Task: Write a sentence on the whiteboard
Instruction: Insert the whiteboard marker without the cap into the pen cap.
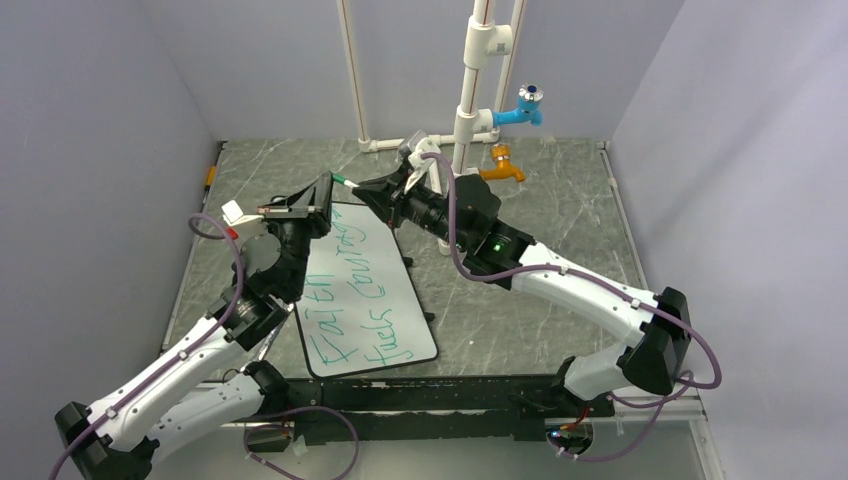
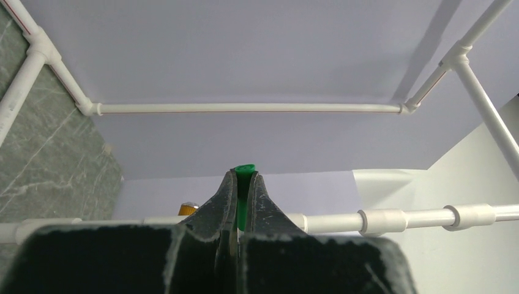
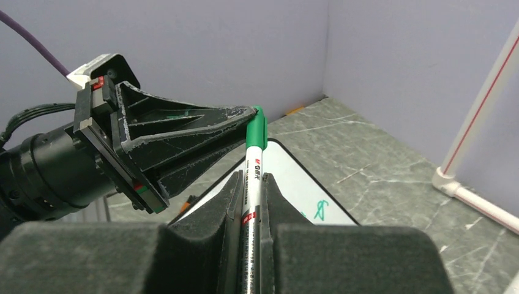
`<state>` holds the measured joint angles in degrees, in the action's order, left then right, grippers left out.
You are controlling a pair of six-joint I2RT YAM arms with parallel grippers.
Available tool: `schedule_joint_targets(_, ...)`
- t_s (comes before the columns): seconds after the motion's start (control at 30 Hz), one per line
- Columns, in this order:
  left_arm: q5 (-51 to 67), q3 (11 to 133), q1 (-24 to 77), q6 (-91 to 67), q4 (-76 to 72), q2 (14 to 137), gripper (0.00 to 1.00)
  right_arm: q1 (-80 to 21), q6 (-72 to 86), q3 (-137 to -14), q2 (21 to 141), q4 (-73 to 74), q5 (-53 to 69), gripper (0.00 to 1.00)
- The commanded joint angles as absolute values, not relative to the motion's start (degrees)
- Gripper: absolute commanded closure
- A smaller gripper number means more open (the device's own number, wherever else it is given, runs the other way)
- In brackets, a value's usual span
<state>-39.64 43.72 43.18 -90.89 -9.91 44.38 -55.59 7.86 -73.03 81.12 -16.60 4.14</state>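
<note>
Top external: whiteboard [image 1: 408, 318] lay flat on grey marbled table [image 1: 540, 300], partly under left arm. Sentence [image 1: 345, 300] in green read "Faith fuels courage" (two lines). Right gripper [image 3: 251, 177] pinched marker [image 3: 253, 196], barrel print unreadable. Left gripper [image 2: 243, 179] clamped its green cap [image 2: 245, 168]. Lilac walls, white pipe frame [image 1: 467, 110] behind.

Occlusions and Crops
The left gripper [image 1: 325, 184] covered the whiteboard's [image 1: 352, 310] far left corner. Above the whiteboard, the marker [image 3: 253, 184] ran off the view's lower edge; its cap [image 2: 245, 170] lay mostly in plain view at the left fingertips.
</note>
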Motion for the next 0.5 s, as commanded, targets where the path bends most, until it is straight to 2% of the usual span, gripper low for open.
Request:
schedule_joint_targets(0.0,-11.1,47.1,47.8,-90.0,-12.8,47.2,1.0,-57.4,1.9,-75.4,85.6,-15.0,6.4,1.0)
schedule_joint_targets(0.17,-13.9,50.2,47.8,-87.3,-4.2,45.9,0.99,-57.4,0.5,-73.2,82.6,-15.2,1.9,1.0)
schedule_joint_targets(0.47,-17.6,49.4,47.8,-85.5,3.1,41.2,0.6,-57.4,0.5,-73.5,80.7,-14.4,-3.9,1.0)
